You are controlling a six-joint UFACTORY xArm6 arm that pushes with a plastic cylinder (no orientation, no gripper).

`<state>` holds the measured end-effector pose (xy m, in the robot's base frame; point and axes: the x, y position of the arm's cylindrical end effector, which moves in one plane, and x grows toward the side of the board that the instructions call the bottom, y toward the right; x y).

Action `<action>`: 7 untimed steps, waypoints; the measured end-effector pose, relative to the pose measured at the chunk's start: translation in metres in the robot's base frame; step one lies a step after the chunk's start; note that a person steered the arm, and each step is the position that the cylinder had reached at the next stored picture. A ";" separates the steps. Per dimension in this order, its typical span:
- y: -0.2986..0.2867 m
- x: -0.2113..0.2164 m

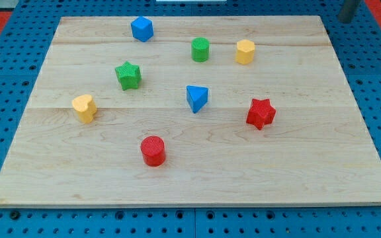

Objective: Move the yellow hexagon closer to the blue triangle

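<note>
The yellow hexagon stands near the view's top, right of centre on the wooden board. The blue triangle lies near the board's middle, below and to the left of the hexagon. My rod enters at the view's top right corner, and my tip is just off the board's top right corner, well to the right of the yellow hexagon and touching no block.
A green cylinder stands just left of the hexagon. A blue cube is at top left, a green star left of centre, a yellow heart at far left, a red cylinder at bottom centre, a red star at right.
</note>
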<state>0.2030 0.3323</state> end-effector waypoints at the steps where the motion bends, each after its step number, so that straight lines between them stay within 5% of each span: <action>1: 0.004 0.000; 4: -0.159 0.062; 7: -0.190 0.106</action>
<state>0.3086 0.1422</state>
